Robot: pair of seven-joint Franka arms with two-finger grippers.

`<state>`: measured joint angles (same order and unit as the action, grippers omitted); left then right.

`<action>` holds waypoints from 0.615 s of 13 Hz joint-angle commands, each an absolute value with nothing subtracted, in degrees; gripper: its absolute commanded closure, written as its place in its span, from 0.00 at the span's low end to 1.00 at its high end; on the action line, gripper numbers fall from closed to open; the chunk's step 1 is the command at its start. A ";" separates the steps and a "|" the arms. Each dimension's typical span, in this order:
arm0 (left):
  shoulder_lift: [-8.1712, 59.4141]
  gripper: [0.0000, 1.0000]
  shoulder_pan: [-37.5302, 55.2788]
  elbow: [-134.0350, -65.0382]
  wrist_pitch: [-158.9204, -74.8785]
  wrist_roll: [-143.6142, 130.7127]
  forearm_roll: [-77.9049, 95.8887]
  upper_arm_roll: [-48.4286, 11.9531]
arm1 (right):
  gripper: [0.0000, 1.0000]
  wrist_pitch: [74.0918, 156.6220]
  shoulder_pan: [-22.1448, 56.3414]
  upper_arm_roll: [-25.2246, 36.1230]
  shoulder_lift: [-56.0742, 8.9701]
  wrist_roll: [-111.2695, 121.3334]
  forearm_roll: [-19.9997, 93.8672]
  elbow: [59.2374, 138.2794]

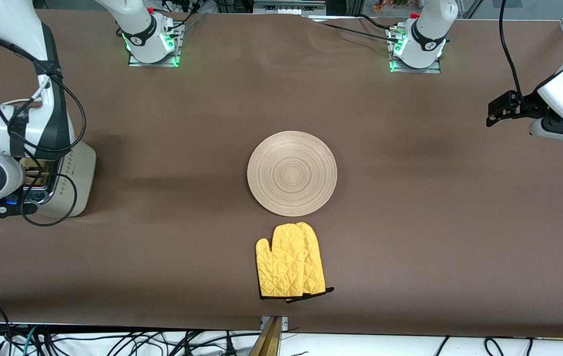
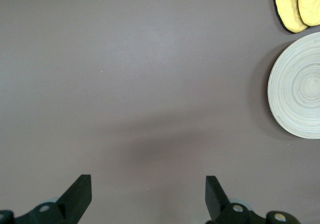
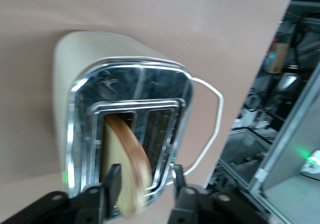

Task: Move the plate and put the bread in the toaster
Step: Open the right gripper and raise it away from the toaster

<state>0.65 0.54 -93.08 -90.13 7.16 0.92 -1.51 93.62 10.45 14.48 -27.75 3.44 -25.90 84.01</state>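
The wooden plate [image 1: 292,173] lies flat at the table's middle and also shows in the left wrist view [image 2: 297,87]. The cream toaster [image 1: 74,178] stands at the right arm's end, largely covered by the right arm's wrist. In the right wrist view the toaster [image 3: 75,69] shows its chrome top, and the bread [image 3: 127,159] stands tilted in one slot, sticking out. My right gripper [image 3: 145,171] is over that slot with its fingers apart around the slice. My left gripper [image 1: 501,111] is open and empty over bare table [image 2: 147,184] at the left arm's end.
A yellow oven mitt [image 1: 288,262] lies nearer the front camera than the plate. The toaster's white cord [image 3: 212,114] loops beside it. The table's edge runs close to the toaster.
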 commanded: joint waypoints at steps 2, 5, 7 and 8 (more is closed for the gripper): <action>0.00 0.00 0.62 -92.99 -89.47 6.77 1.93 -1.14 | 0.00 91.05 10.37 14.15 -21.38 3.16 -16.47 83.23; 0.00 0.00 0.62 -92.99 -89.47 6.77 1.93 -1.23 | 0.00 89.48 10.28 13.54 -12.42 7.45 -5.48 85.25; 0.00 0.00 0.70 -92.99 -89.47 6.86 1.93 -1.14 | 0.00 86.06 10.20 8.90 -8.11 6.51 -3.87 84.90; 0.00 0.00 0.70 -92.99 -89.47 6.86 1.93 -1.23 | 0.00 85.35 10.20 7.49 -6.00 5.89 -3.35 85.25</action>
